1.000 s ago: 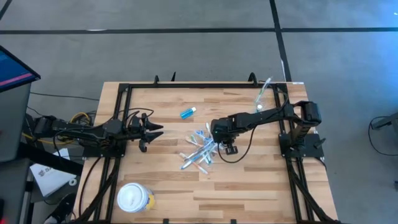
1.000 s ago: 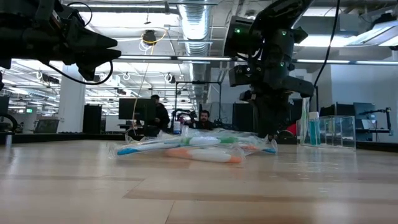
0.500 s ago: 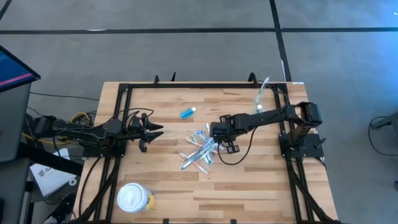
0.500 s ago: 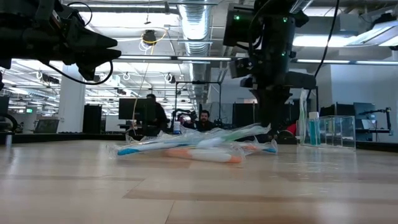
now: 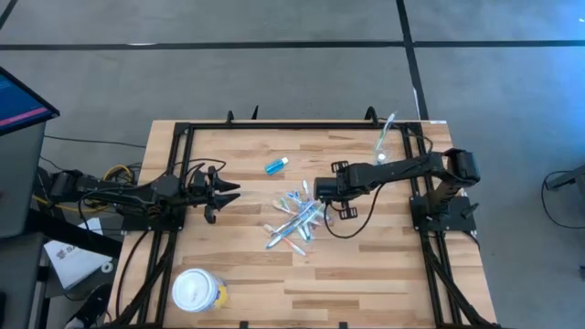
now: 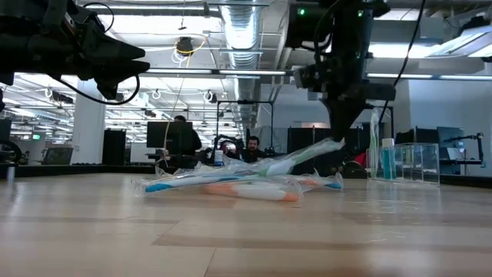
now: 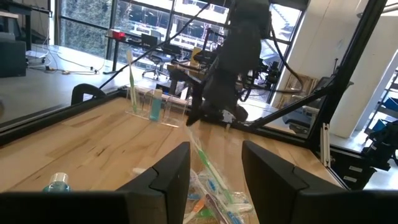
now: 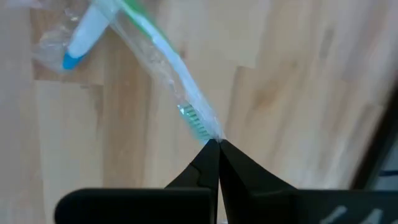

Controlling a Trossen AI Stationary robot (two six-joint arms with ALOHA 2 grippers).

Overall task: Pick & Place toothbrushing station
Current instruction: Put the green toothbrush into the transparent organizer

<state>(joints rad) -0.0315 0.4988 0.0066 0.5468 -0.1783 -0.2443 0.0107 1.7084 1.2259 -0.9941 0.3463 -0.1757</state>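
A heap of wrapped toothbrushes [image 5: 291, 222] lies on the middle of the wooden table. My right gripper [image 5: 321, 196] hangs over the heap's right end, shut on one green-and-white toothbrush [image 6: 296, 160] in clear wrap. The small blue tube [image 5: 276, 165] lies flat behind the heap. The clear tumbler [image 6: 383, 161] stands at the far right with a brush upright in it. My left gripper [image 5: 230, 190] waits open and level at the table's left, touching nothing. My right gripper pinches the clear wrap at the toothbrush's bristle end [image 8: 208, 134] between its two fingertips. The fingers point steeply down from above. The brush slants down and away from the grip [image 6: 336, 143]. Its lower end [image 6: 257, 172] rests on the heap.
A round yellow tub with a white lid [image 5: 199, 291] stands near the table's front left corner. A black frame [image 5: 274, 127] rims the table. Bare wood lies in front of the heap and along the right side.
My right gripper has risen above the heap, shifted a little toward the table's right edge and tipped. It stays shut. The green-and-white toothbrush's gripped end has come up off the heap into a slant, while its other end stays on the heap.
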